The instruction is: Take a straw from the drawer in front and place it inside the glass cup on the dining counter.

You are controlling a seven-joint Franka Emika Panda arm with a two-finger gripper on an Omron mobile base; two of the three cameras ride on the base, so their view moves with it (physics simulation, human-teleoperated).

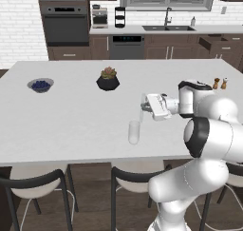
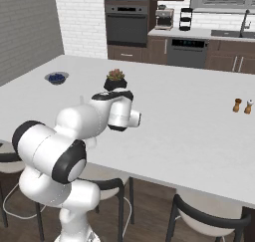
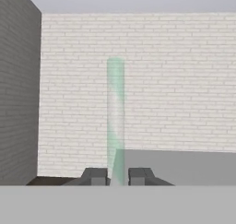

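My gripper [image 1: 144, 107] points left over the dining counter [image 1: 71, 120] and is shut on the straw [image 1: 141, 101], a thin pale stick held upright. In the hand view the straw [image 3: 115, 117] rises between my two fingertips [image 3: 95, 176]. The glass cup [image 1: 134, 131] stands upright on the counter near its front edge. The straw's lower end hangs about level with the cup's rim, slightly to its right. The dark brown drawer [image 1: 214, 42] stands pulled out in the cabinets at the far right.
A bowl of blueberries [image 1: 41, 85] and a potted plant in a black pot [image 1: 108, 80] sit further back on the counter. Salt and pepper shakers [image 1: 219, 83] stand to the right. Chairs [image 1: 135, 178] are tucked under the counter's near edge.
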